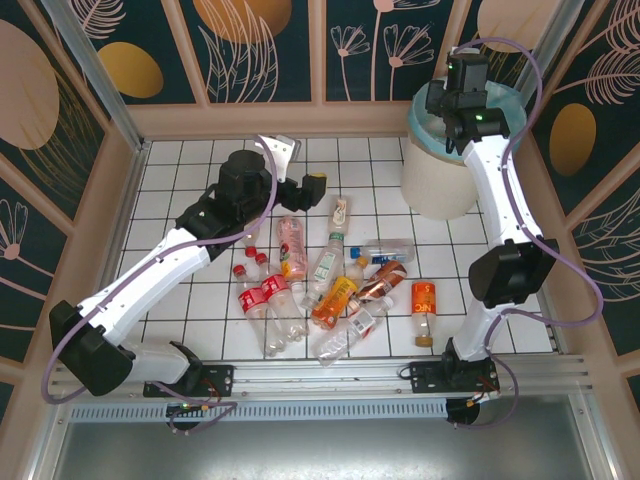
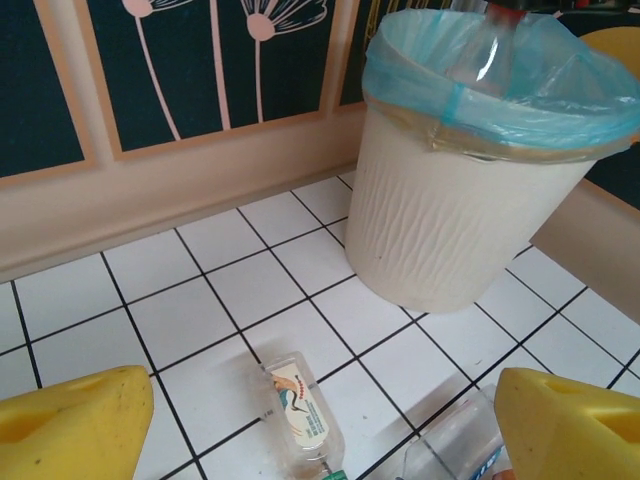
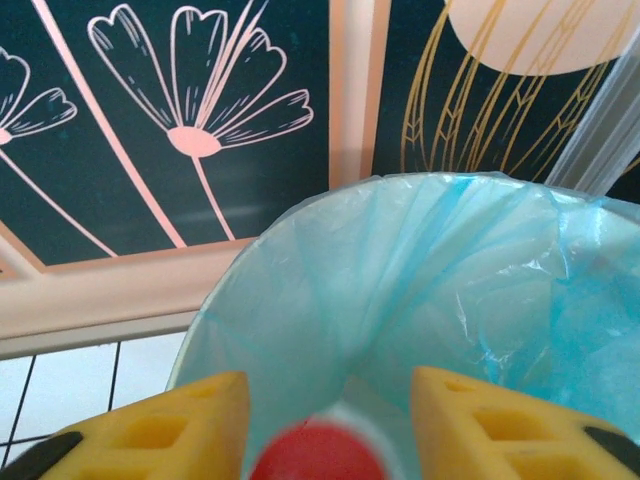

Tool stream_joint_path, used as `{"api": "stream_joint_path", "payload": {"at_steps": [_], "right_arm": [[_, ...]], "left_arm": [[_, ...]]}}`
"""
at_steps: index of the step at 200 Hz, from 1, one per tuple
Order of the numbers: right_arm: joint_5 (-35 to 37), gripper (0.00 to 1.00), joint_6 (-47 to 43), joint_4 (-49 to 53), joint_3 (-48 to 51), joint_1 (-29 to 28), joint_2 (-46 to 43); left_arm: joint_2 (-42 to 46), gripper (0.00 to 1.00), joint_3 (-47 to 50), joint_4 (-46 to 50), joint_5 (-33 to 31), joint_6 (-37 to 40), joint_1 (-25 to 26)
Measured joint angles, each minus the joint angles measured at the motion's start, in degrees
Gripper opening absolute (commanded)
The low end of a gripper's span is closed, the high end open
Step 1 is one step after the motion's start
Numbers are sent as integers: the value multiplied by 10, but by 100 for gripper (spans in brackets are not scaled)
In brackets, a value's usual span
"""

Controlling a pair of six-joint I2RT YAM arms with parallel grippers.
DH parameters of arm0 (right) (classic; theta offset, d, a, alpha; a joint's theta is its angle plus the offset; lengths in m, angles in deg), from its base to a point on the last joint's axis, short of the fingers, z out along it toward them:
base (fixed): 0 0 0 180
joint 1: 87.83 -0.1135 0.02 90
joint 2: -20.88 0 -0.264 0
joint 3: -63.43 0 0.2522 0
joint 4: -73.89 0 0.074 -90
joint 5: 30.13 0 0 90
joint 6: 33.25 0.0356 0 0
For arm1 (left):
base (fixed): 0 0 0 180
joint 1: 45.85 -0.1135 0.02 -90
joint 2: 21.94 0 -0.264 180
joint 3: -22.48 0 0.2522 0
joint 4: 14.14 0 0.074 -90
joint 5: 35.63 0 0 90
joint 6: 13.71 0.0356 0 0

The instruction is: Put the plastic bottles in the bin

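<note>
Red-capped clear plastic bottle (image 3: 320, 455) hangs between the jaws of the right tool (image 3: 328, 400) over the round off-white, blue-green-lined bin (image 2: 450, 230), grip unclear; the drop seemingly needs them fully spread; left tool (image 2: 320, 410) hovers spread well left of the bin.

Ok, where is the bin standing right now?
In the top view the bin stands at the far right corner of the table, beyond the plastic bottles, with the right gripper over its mouth.

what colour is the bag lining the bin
Light blue-green bag, clearest in the right wrist view.
</note>
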Motion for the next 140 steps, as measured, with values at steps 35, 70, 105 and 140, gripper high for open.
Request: {"api": "stream_joint_path", "payload": {"at_steps": [35, 70, 105, 140], "right_arm": [[-14, 51, 5, 4, 0, 0, 0], [-31, 51, 10, 14, 0, 0, -1], [-51, 52, 21, 30, -10, -1, -8], [-63, 52, 28, 47, -22, -15, -29]], "left_arm": [[0, 89, 0, 9, -16, -7, 0], [0, 89, -2, 17, -30, -7, 0], [0, 88, -25, 49, -43, -12, 0], [-4, 87, -59, 104, -82, -42, 0]]}}
